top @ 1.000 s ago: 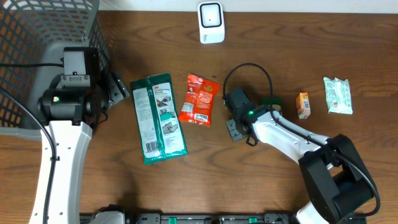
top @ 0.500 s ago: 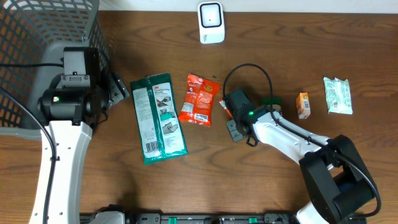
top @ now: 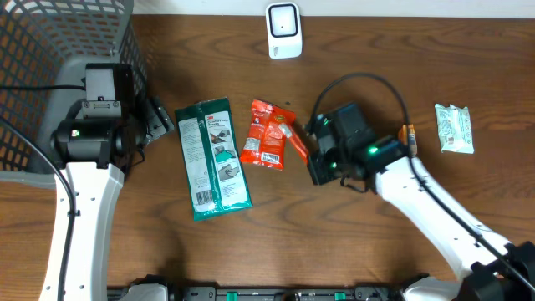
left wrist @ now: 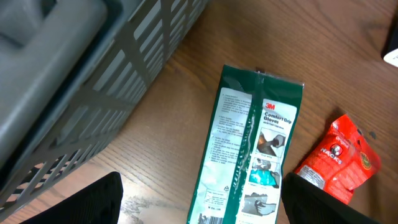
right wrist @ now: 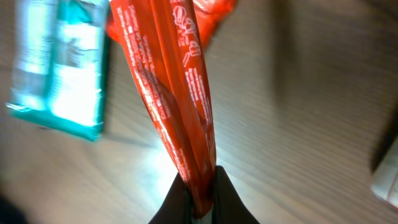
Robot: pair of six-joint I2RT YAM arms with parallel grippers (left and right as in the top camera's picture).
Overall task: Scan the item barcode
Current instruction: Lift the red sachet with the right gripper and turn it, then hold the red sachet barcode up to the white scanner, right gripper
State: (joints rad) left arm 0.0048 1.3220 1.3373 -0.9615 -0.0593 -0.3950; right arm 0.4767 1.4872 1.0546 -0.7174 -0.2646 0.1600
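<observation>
The right gripper (top: 306, 150), jaws clamped on a thin red packet's (top: 266, 134) end, sat nearer the white scanner (top: 282, 30), the packet's long axis slanting toward it; the left gripper's (top: 157, 119) jaws gaped empty.

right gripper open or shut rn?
Shut. Right gripper pinches the end of a thin red packet, jaws closed against it.

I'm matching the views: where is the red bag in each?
Overhead: red bag at centre, beside the green pack.
Left wrist: red bag at lower right.
Right wrist: red bag at top, behind the thin red packet pinched by the right end effector.
Shared landmark: green pack, left of it everywhere.
</observation>
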